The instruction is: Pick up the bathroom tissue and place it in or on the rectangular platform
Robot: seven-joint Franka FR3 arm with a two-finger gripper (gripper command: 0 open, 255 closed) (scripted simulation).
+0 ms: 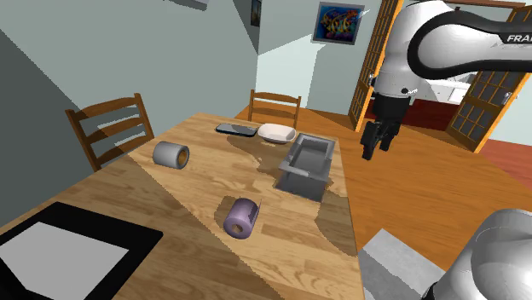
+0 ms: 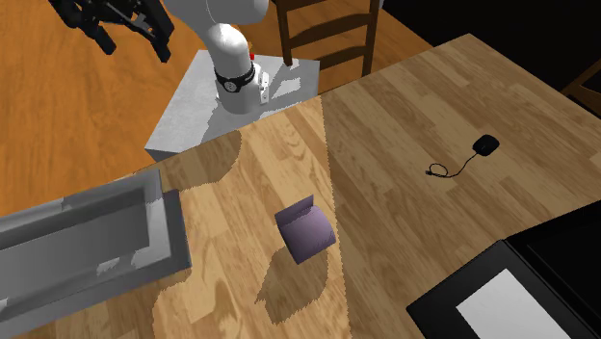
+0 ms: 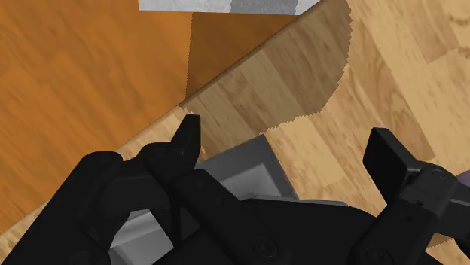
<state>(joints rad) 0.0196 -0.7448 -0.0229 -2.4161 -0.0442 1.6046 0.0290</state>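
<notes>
Big wooden table (image 1: 196, 192). Grey tray (image 1: 305, 164) by the edge nearest the robot, nothing inside. Black gripper (image 1: 375, 143) high above that edge, fingers apart. Purple tissue roll (image 1: 241, 216) lying sideways near the tray's end. Probably light, soft, squashy. Best pinched gently across the round sides.

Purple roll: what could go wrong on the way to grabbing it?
1. The purple roll lies on its side; the open gripper could nudge it rolling.
2. The grey tray sits near the gripper's path; a low move could clip its wall.
3. A second, grey roll lies further off: possible mix-up.
</notes>
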